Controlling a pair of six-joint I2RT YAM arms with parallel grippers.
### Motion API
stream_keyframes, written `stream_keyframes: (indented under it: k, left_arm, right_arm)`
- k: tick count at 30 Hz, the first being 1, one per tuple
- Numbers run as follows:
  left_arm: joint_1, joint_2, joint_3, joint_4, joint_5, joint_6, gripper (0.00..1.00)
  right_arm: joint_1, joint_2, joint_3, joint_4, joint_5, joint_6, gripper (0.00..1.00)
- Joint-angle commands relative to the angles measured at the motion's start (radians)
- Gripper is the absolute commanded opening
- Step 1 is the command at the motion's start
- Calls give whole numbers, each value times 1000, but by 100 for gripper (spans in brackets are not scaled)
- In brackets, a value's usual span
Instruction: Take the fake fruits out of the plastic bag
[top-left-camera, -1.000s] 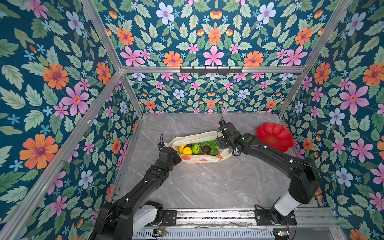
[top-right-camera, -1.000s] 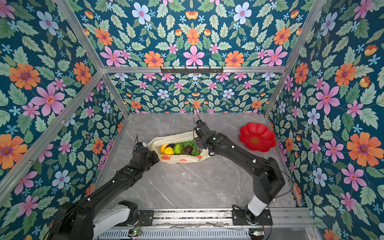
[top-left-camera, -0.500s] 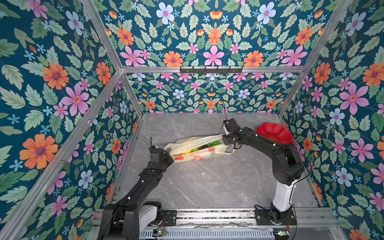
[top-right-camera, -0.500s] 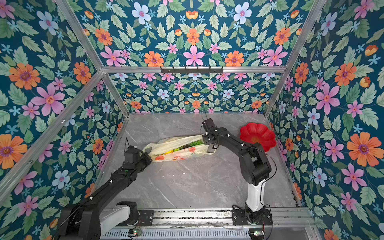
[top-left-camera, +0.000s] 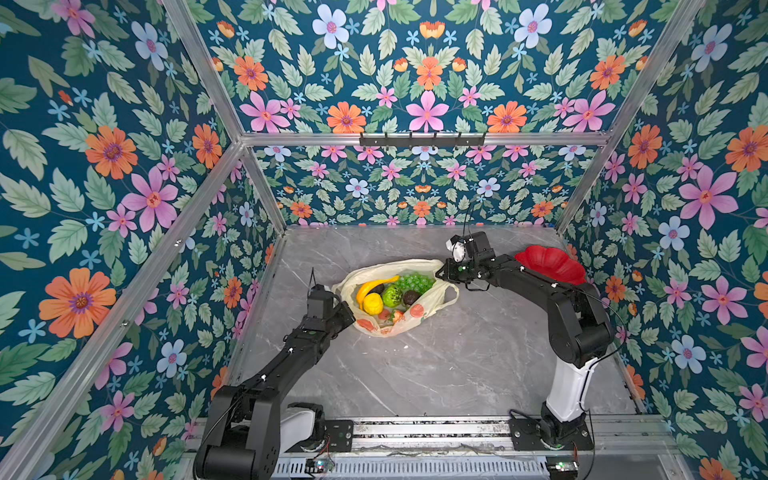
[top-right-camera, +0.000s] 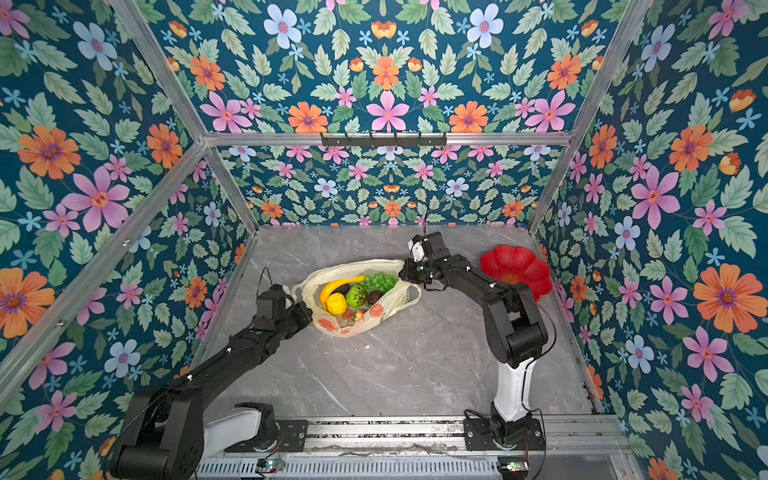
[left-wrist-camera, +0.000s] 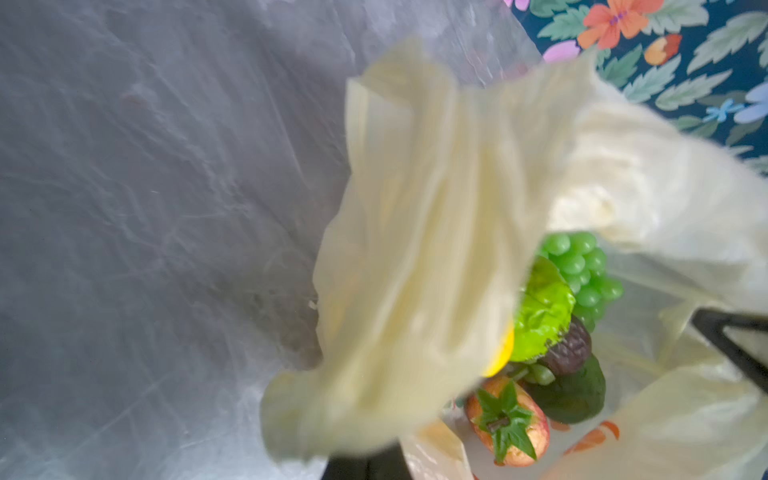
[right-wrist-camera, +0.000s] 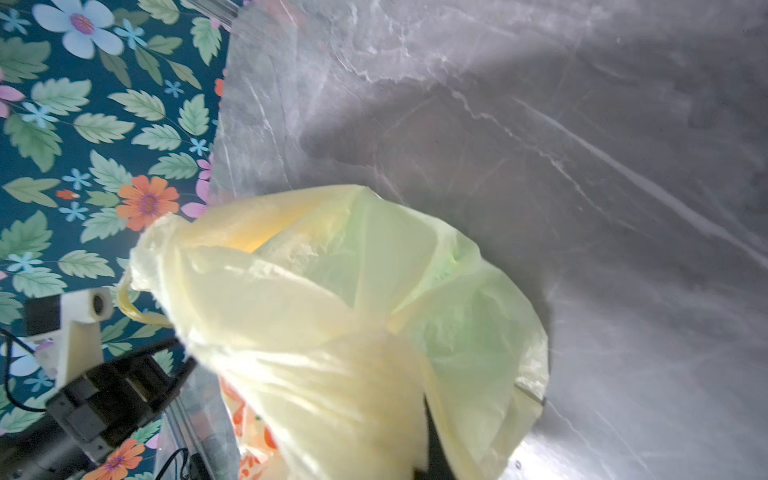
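The plastic bag (top-left-camera: 434, 297) (top-right-camera: 395, 297) lies mid-table with its mouth gaping upward. Inside are the fake fruits: a banana (top-left-camera: 374, 286), a lemon (top-left-camera: 372, 303), a lime-green ball (top-left-camera: 392, 295), grapes (top-left-camera: 415, 282), a dark brown piece (top-left-camera: 411, 297) and small red ones (top-left-camera: 392, 316). My left gripper (top-left-camera: 348, 313) (top-right-camera: 305, 311) is shut on the bag's left rim. My right gripper (top-left-camera: 442, 272) (top-right-camera: 404, 272) is shut on its right rim. In the left wrist view the bag (left-wrist-camera: 415, 249) drapes over the jaws, beside grapes (left-wrist-camera: 582, 266) and a red fruit (left-wrist-camera: 507, 419). The bag (right-wrist-camera: 332, 332) takes up the lower middle of the right wrist view.
A red flower-shaped plate (top-left-camera: 548, 264) (top-right-camera: 515, 270) stands at the right wall, just behind the right arm's forearm. Floral walls close in the grey marble table (top-left-camera: 415, 374) on three sides. A metal rail (top-left-camera: 415, 432) with both arm bases runs along the front.
The right gripper has shut on the bag's right rim. Both grippers pulled apart and stretched the bag flat, then came back together. The mouth now gapes open.
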Motion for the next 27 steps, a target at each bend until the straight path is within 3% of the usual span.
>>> stream_keyframes:
  k: [1,3,4,8,12,15,21,24,27]
  left_arm:
    - [-58,4,11,-36,-61,31,1]
    - [-72,1,5,-27,-64,24,1]
    - [-73,-2,1,-20,-64,21,1]
    - [-81,-4,-5,-4,-52,16,1]
    - [-98,0,-2,6,-49,16,1]
    - [-116,-3,0,14,-58,14,2]
    - [-144,-10,-8,34,-89,4,2]
    - [-154,-4,-10,46,-91,2,2]
    - [-159,2,-11,49,-93,0,2]
  right_arm:
    - [2,27,47,-26,-20,30,0]
    - [1,38,66,-52,-3,27,3]
    - [4,36,67,-60,5,27,9]
    - [13,-3,62,-125,84,12,53]
    - [57,-75,67,-269,343,-20,74]
    - [113,-154,18,-317,577,29,83]
    - [249,-236,-95,-299,813,180,89]
    - [278,-245,-168,-173,745,223,98]
    - [282,-203,-161,-142,661,242,99]
